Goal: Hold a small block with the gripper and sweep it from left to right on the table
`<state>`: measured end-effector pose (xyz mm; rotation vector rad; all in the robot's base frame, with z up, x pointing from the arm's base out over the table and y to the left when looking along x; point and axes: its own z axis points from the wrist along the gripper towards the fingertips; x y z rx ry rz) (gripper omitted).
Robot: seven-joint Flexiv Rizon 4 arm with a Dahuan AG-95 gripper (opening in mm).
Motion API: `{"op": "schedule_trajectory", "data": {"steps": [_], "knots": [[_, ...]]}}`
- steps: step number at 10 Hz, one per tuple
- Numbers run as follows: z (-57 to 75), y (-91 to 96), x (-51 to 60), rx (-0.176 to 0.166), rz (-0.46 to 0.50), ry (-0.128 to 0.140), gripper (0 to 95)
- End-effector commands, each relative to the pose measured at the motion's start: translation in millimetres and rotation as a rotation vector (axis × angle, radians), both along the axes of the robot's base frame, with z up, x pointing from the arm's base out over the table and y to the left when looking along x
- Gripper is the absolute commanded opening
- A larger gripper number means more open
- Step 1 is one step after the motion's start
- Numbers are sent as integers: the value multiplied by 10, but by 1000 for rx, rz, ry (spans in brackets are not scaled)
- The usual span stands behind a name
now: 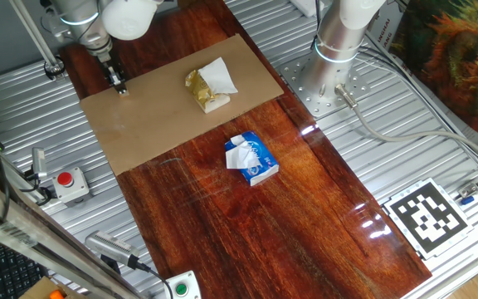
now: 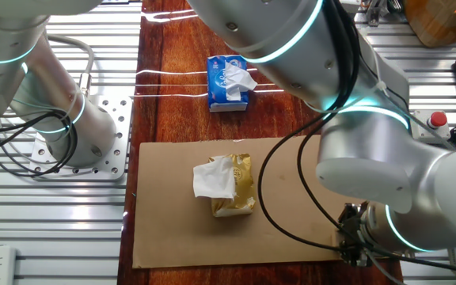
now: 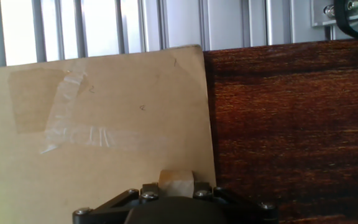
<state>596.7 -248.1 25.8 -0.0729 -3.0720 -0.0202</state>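
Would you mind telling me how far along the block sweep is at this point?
Done: the gripper appears shut on the small block, seen between its fingers in the hand view. In hand: it holds the block low at the cardboard sheet edge. Left: the sweep across the table; the crumpled lump lies on the sheet.

**Worktop and the things lying on it**

Glossy red-brown wooden worktop (image 1: 247,232) set in a ribbed silver metal surround (image 1: 380,149). A flat tan cardboard sheet (image 1: 148,116) covers one end. On the sheet: a yellowish crumpled lump with white paper (image 1: 208,85). On the bare wood just beyond the sheet: a blue-and-white packet (image 1: 251,158).
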Motion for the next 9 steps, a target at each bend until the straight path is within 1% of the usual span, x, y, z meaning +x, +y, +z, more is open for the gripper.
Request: {"op": "schedule_trajectory", "data": {"steps": [1,2,3,4,7,9], "knots": [[-14,-4,12,1,3,-1,190],[-7,-3,8,4,2,18,190],[-1,-2,4,3,1,20,190],[5,-1,-3,-4,3,8,190],[-2,-5,-19,5,1,12,190],[0,-7,-37,2,2,9,190]]}}
